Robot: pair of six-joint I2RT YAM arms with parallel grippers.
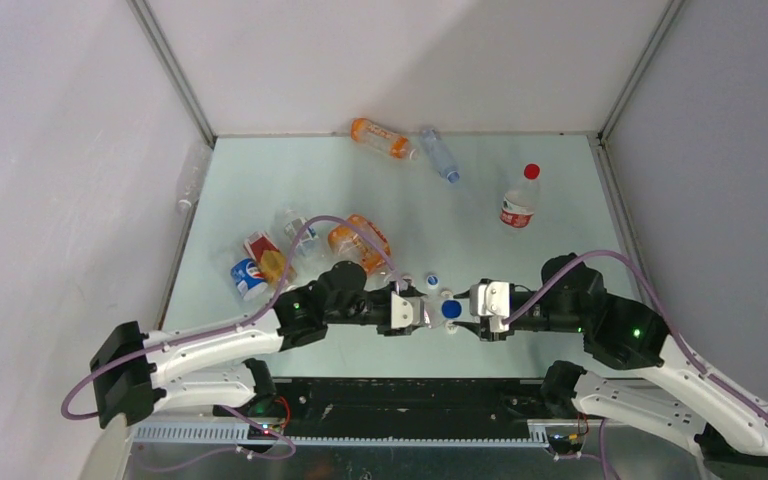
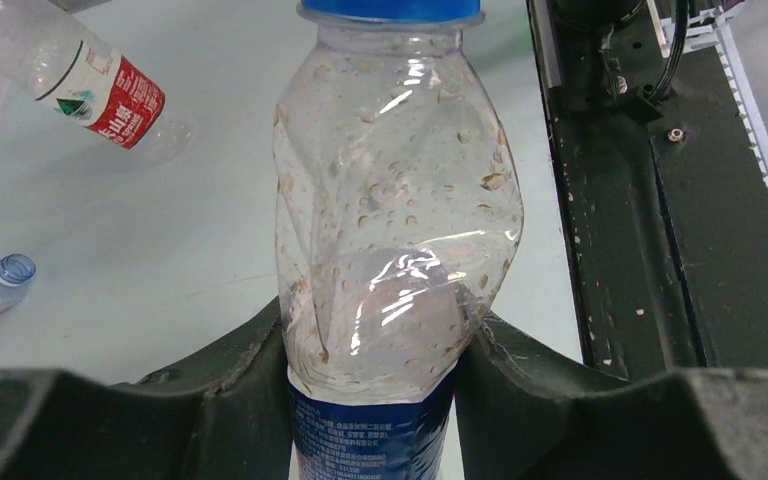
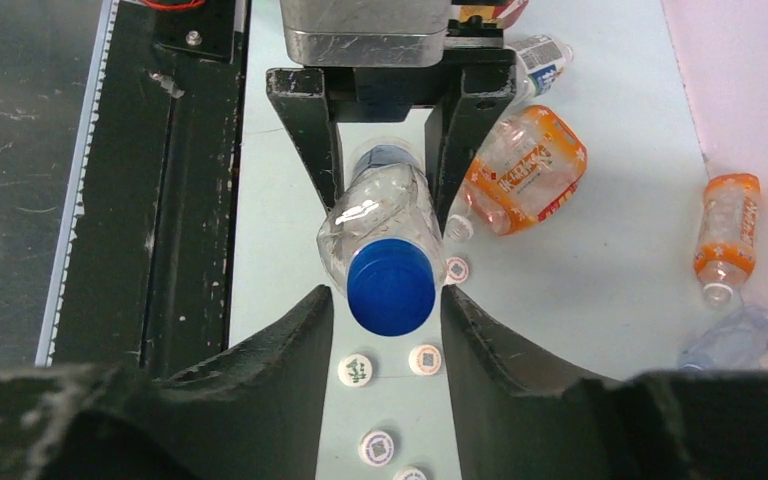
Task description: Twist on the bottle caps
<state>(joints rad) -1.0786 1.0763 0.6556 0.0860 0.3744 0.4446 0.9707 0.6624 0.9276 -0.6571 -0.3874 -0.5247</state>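
left gripper (image 2: pixel 375 325) clamped on the clear bottle (image 2: pixel 395 190), body dented between its fingers, held roughly upright near the front edge of the table (image 1: pixel 460 230), neck up. blue cap (image 3: pixel 391 287) sits on the neck. right gripper (image 3: pixel 385 297) straddles that cap, fingers close on both sides; can't tell if they touch. loose white caps (image 3: pixel 356 370) on the table below.

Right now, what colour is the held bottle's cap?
The cap is blue, clearest in right wrist view.
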